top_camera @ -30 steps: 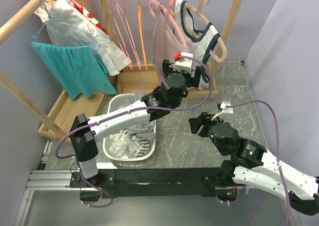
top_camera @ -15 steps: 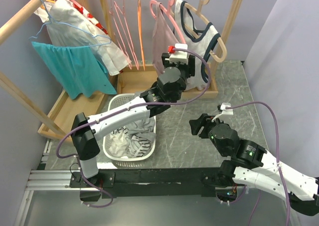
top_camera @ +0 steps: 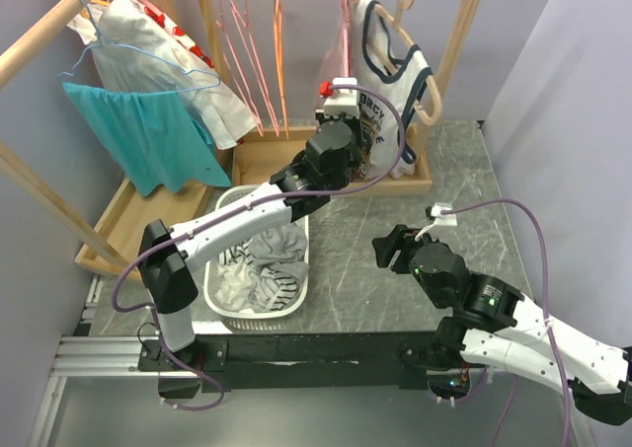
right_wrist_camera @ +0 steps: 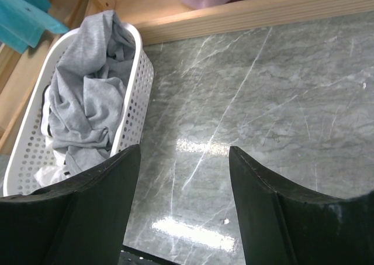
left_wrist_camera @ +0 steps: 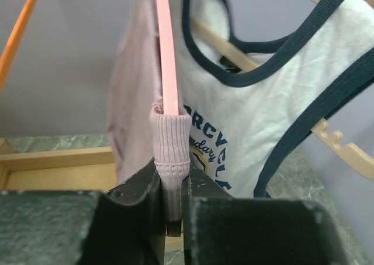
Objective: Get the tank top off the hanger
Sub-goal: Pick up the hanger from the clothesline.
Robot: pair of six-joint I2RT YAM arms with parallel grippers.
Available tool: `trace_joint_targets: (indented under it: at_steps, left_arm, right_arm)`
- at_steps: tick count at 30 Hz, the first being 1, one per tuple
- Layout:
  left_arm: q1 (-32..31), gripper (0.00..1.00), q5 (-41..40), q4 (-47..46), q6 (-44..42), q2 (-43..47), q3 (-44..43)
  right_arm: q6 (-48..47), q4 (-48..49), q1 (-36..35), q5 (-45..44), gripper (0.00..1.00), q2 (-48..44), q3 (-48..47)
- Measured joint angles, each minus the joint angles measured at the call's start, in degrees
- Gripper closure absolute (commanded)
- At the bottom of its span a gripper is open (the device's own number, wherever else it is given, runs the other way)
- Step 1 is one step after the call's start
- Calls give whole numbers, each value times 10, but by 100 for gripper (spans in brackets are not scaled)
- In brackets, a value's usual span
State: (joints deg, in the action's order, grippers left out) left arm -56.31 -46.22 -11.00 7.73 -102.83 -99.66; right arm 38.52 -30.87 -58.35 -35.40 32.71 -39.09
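A pale pink ribbed tank top (left_wrist_camera: 134, 95) hangs on a pink hanger (left_wrist_camera: 166, 54) from the wooden rail, seen almost edge-on. My left gripper (left_wrist_camera: 173, 189) is shut on its lower ribbed fold, the cloth pinched between both fingers right under the hanger bar. In the top view the left gripper (top_camera: 339, 107) is raised to the pink tank top (top_camera: 331, 67) below the rail. My right gripper (right_wrist_camera: 184, 151) stands open over bare table, nothing between its fingers; in the top view the right gripper (top_camera: 390, 250) sits at centre right.
A white tank top (left_wrist_camera: 263, 113) with navy trim hangs just right on a wooden hanger (left_wrist_camera: 345, 148). A white basket (top_camera: 222, 299) of grey and white laundry stands left of the right gripper. Empty pink and orange hangers (top_camera: 252, 62) and a teal garment (top_camera: 148, 136) hang left.
My left gripper rose toward the rail and closed on the pink tank top, which has swung edge-on. The right arm has barely moved.
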Motion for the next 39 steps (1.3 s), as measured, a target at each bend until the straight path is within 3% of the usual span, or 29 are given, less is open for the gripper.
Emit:
trace_joint_targets:
  at_steps: [22,30,39]
  left_arm:
    - [14,99,-1,105,-19,113,36]
    - [18,99,34,175,-21,158,26]
    - [23,99,50,166,-26,231,44]
  right_arm:
    - [-5,13,1,3,30,21,0]
    - [-6,9,1,-9,28,-3,-5]
    - [-19,8,3,-23,27,-8,-26]
